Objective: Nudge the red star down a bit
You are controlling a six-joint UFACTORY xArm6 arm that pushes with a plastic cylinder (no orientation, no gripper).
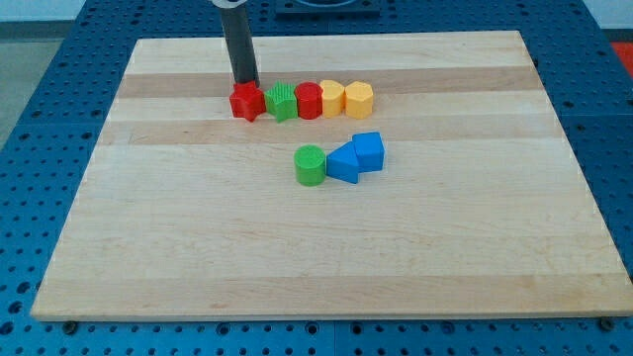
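The red star [245, 101] lies at the left end of a row of blocks near the view's top. My tip [245, 82] stands right behind it, at its top edge, touching or nearly touching it. To the star's right, in a tight row, are a green star [282, 102], a red cylinder [309, 100], a yellow block [332, 98] and a yellow hexagon [359, 100].
Below the row sit a green cylinder [311, 164], a blue triangle [343, 162] and a blue cube [368, 151], touching each other. The wooden board [148, 247] lies on a blue perforated table [40, 99].
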